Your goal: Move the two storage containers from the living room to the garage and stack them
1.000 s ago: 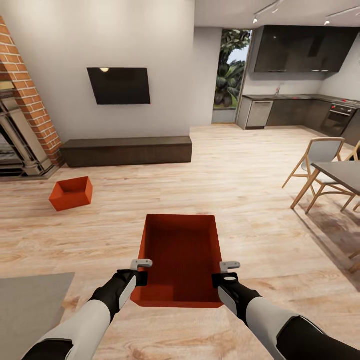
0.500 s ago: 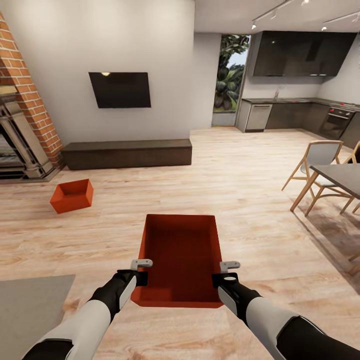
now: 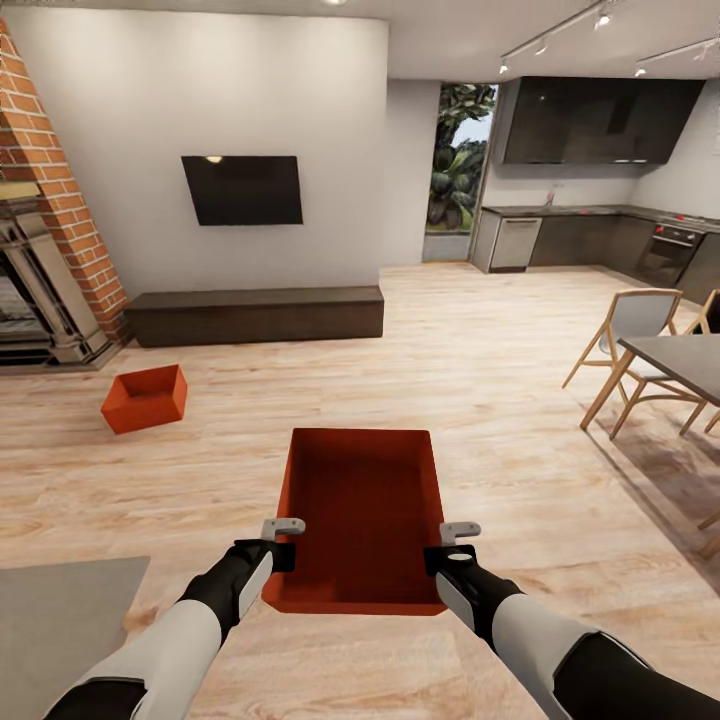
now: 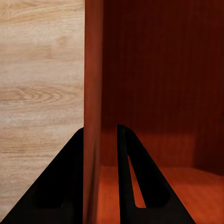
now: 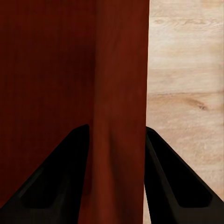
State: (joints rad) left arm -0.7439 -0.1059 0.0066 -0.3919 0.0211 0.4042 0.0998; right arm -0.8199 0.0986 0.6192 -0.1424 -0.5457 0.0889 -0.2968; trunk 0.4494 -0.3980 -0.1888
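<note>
Left claw (image 3: 283, 527) clamped on held bin (image 3: 360, 520) left wall, right claw (image 3: 459, 531) on right wall. Second bin (image 3: 145, 398) on wood floor (image 3: 480, 400) near fireplace (image 3: 40, 260).

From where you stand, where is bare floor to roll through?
Bare light wood-plank floor runs ahead, between the long low dark cabinet and the wooden chairs at the grey table. The right side is crowded. At left lie the second orange-red bin and a grey rug.
</note>
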